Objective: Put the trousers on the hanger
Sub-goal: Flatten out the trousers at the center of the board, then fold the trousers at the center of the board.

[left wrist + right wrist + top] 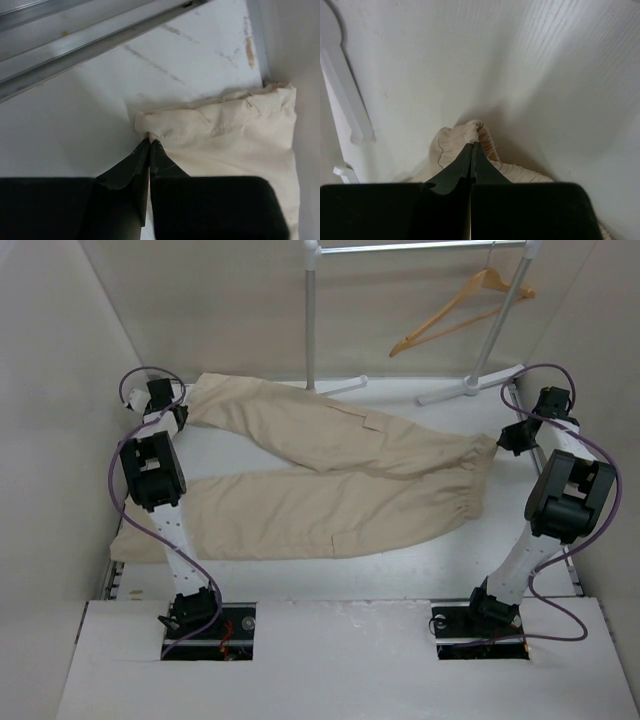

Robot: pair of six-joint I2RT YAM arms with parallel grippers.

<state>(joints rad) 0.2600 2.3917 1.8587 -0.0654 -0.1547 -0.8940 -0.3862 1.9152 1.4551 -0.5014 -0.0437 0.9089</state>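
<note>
- Our left hand (150,141) has its fingers pressed together on a hem corner of the large beige soft cloth trousers (330,475), at the far left of the white bench (400,575).
- Our right hand (474,145) pinches the gathered elastic waist at the right edge.
- The trousers lie spread flat, legs pointing left and waist to the right.
- The slim orange-tan wooden hanger (460,308) hangs on the white metal rack (311,330) at the far right, well apart from the cloth.
- We judge the cloth light and limp. It will likely sag between our hands, so the thick hem and waistband seem the surest holds.
</note>
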